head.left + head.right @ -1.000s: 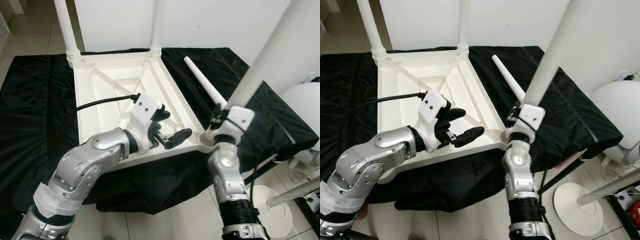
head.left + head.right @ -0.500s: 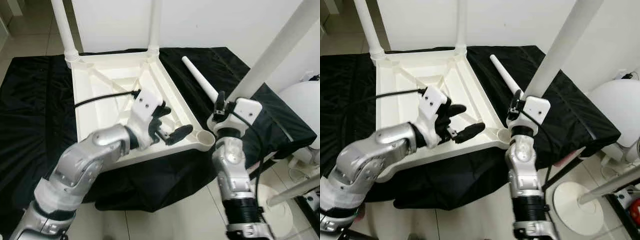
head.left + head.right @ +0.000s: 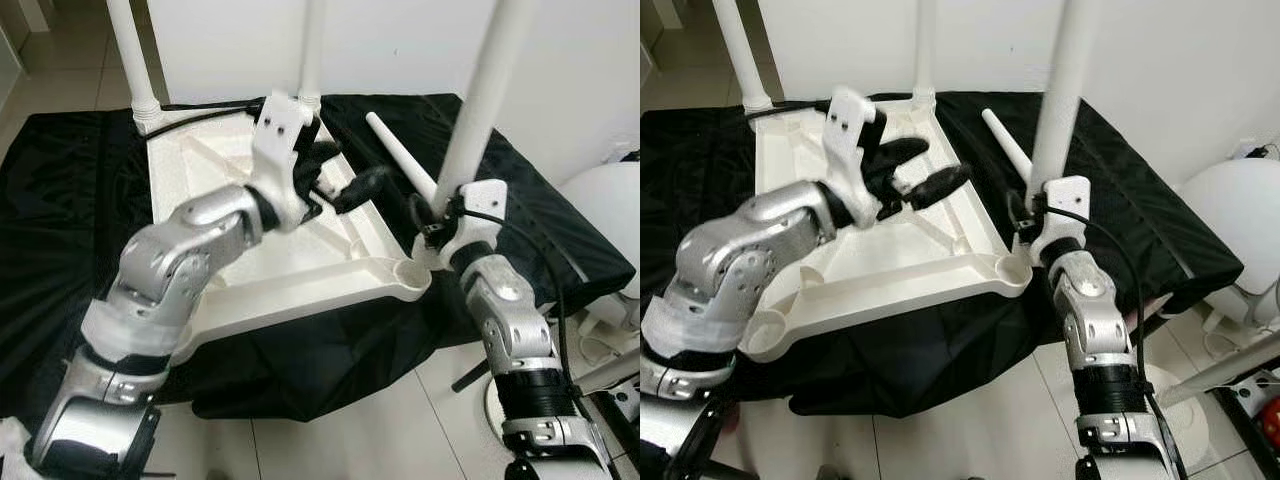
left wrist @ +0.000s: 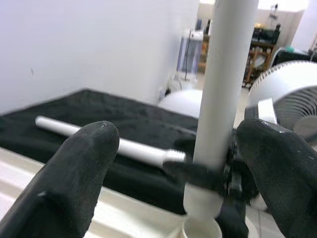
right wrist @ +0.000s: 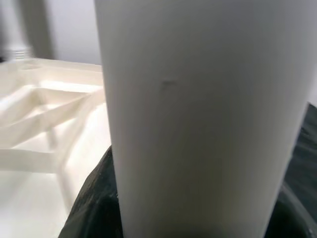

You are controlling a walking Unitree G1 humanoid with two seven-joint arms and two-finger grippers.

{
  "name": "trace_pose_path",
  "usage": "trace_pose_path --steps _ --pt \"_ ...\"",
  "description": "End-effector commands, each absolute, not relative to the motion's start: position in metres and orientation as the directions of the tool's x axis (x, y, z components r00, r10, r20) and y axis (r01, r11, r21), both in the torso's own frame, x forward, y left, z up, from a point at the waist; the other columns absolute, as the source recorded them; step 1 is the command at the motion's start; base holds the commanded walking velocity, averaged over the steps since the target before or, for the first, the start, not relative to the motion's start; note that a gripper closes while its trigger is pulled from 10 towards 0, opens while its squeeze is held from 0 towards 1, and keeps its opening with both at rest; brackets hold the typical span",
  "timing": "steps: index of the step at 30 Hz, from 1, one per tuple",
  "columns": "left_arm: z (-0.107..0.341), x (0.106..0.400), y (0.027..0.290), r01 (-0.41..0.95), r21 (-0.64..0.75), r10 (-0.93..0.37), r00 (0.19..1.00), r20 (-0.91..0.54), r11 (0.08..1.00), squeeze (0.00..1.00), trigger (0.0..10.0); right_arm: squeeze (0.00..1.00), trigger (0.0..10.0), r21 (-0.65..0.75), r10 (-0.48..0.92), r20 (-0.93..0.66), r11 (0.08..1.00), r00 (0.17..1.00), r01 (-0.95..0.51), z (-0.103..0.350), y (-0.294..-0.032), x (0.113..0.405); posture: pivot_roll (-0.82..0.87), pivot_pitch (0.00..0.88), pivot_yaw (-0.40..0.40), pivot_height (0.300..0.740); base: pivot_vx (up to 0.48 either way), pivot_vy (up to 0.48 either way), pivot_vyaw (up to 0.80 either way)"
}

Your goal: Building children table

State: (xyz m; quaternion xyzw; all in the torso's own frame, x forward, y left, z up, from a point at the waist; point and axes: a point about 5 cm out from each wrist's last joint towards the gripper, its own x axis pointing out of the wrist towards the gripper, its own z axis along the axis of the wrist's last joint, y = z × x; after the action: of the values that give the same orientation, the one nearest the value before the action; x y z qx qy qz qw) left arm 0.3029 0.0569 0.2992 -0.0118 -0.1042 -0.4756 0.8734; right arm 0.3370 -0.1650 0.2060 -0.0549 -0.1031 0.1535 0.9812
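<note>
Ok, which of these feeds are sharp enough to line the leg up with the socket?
Both eye views are evenly lit and sharp: the leg in the right tool stands over the corner socket. Left wrist view: near fingers blurred, leg readable. Right wrist view: leg too close, soft.

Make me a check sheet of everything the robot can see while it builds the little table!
Surface: black cloth spread over the work area, white tiled floor around it.
Job's things: white tabletop lies upside down; two legs stand in its far corners; a spare leg lies on the cloth.
Clutter: a crate with a red item and loose cables on the floor at the right, full shelves in the background.
Grippers: right gripper holds a third leg upright over the near right corner socket; left gripper hangs open above the tabletop.
Cables: black cable along the left arm, another on the right arm.
Surroundings: white wall, a white fan.
</note>
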Motion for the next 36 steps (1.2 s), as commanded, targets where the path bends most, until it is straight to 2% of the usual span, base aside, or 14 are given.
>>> trace_pose_path --steps 1,9,15,24,30,36 --pt "0.304 0.293 0.045 0.93 0.132 -0.929 0.317 0.19 0.344 0.0 10.0 0.0 10.0 -0.165 0.399 0.153 0.912 0.904 -0.375 0.208 -0.16 0.336 0.04 0.058 -0.037 0.74 0.0 0.0 0.0" --pt "0.301 0.288 0.033 0.947 0.137 -0.948 0.267 0.175 0.292 0.0 10.0 0.0 10.0 -0.191 0.452 0.12 0.884 0.884 -0.426 0.209 -0.158 0.337 0.03 0.058 -0.028 0.74 0.0 0.0 0.0" --pt "0.309 0.284 0.01 0.965 0.157 -0.965 0.177 0.196 0.209 0.0 10.0 0.0 10.0 -0.214 0.539 0.072 0.83 0.839 -0.515 0.209 -0.148 0.335 0.01 0.059 -0.013 0.74 0.0 0.0 0.0" --pt "0.312 0.288 -0.001 0.962 0.185 -0.969 0.167 0.18 0.2 0.0 10.0 0.0 10.0 -0.24 0.598 0.029 0.782 0.801 -0.575 0.207 -0.146 0.328 -0.01 0.061 0.003 0.74 0.0 0.0 0.0" --pt "0.321 0.299 -0.008 0.956 0.172 -0.962 0.205 0.183 0.236 0.0 10.0 0.0 10.0 -0.262 0.643 0.012 0.741 0.766 -0.618 0.211 -0.146 0.323 -0.03 0.067 0.008 0.74 0.0 0.0 0.0" --pt "0.326 0.3 -0.011 0.967 0.139 -0.961 0.184 0.206 0.215 0.0 10.0 0.0 10.0 -0.285 0.656 -0.006 0.722 0.755 -0.63 0.211 -0.149 0.321 -0.03 0.069 0.013 0.74 0.0 0.0 0.0"
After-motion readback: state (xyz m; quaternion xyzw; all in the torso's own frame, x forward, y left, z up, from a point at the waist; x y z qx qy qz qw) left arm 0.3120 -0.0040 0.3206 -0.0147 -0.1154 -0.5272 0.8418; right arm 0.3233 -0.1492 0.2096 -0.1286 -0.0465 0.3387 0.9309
